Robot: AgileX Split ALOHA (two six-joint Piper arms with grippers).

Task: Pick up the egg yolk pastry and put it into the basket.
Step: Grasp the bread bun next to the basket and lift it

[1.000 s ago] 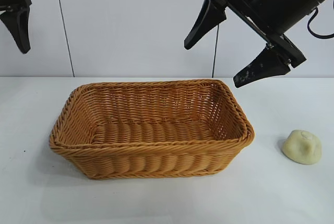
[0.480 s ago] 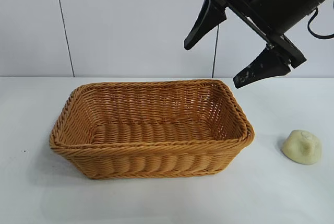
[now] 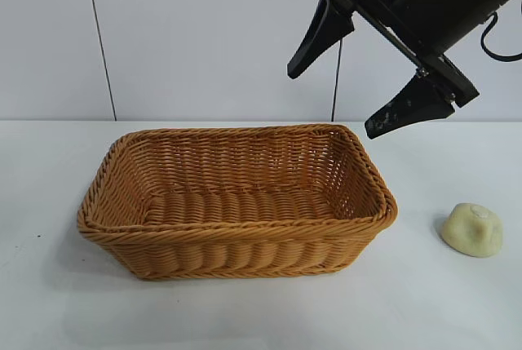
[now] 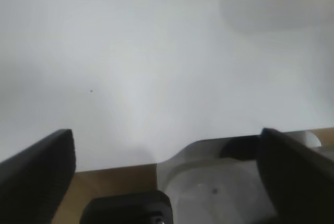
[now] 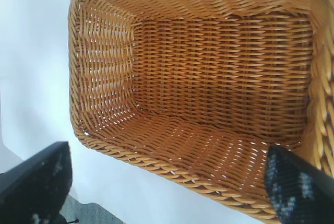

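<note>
Up above the basket (image 3: 236, 203) the right gripper (image 3: 359, 81) is hanging wide open, so it's needing to swing over the pastry (image 3: 471, 229) and drop straight down.

White table (image 3: 245, 317), basket (image 3: 236, 240), egg yolk pastry (image 3: 471, 229)

My right gripper (image 3: 338, 85) is matte black, with two long tapered wedge-shaped fingers (image 3: 405, 109) on a straight black crossbar. One finger carries pale scuff marks. A black cable (image 3: 496, 46) loops beside my dark cylindrical wrist housing. My left gripper (image 4: 167, 172) is likewise black.
</note>
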